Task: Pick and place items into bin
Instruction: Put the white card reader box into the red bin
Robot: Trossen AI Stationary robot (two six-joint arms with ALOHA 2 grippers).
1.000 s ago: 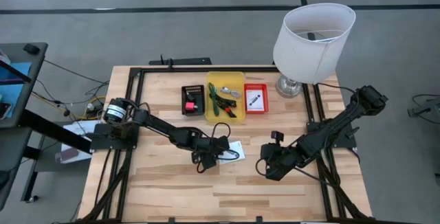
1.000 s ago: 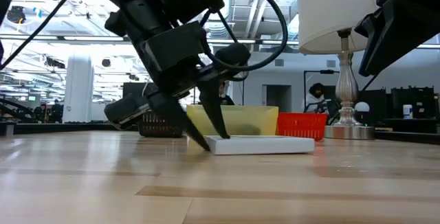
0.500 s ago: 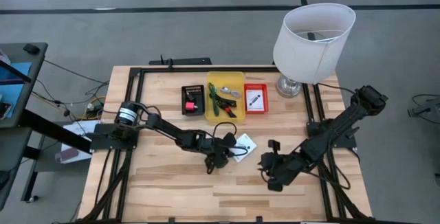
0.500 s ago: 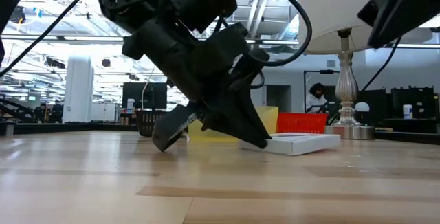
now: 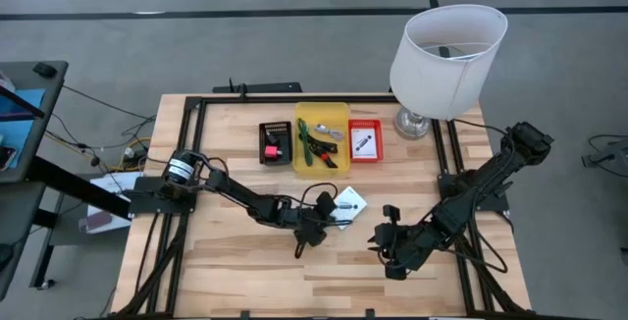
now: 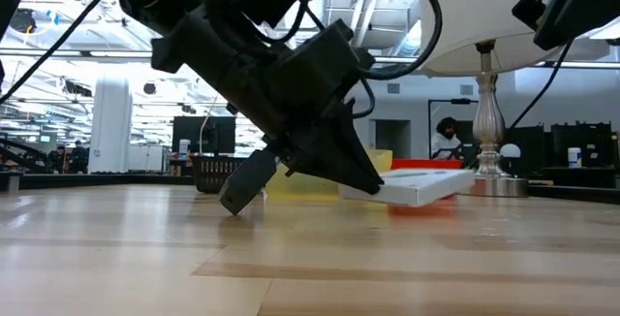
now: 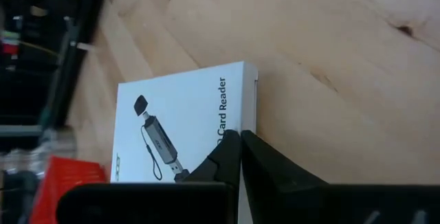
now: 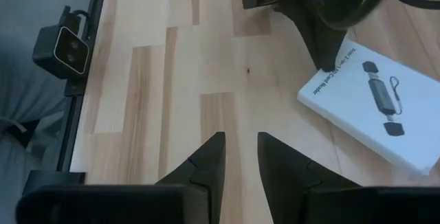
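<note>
The left gripper (image 7: 240,136) is low over the middle of the table (image 5: 245,271), its fingers (image 6: 358,166) pressed together on the edge of a white box (image 5: 348,205). In the left wrist view the two tips meet right at the box's rim, beside the words "Card Reader" and a drawing of a small adapter. In the low view the box (image 6: 421,188) is tilted, its gripped end just off the wood and its far end lifted off the table.

The right gripper (image 8: 240,152) is near the table's front right, apart from the box, its fingers (image 8: 210,157) standing a little apart with nothing between them. From its wrist camera the box (image 8: 375,110) lies ahead with the left gripper's tips on its corner.

Behind the box, along the far side of the table, stand three bins in a row: a black one (image 5: 276,141) with a small red item, a yellow one (image 5: 322,114) holding a green-handled tool (image 5: 314,148) and a silver bit, and a red one (image 5: 365,124) with a white card (image 5: 363,144). A lamp (image 5: 446,50) stands at the far right corner.
</note>
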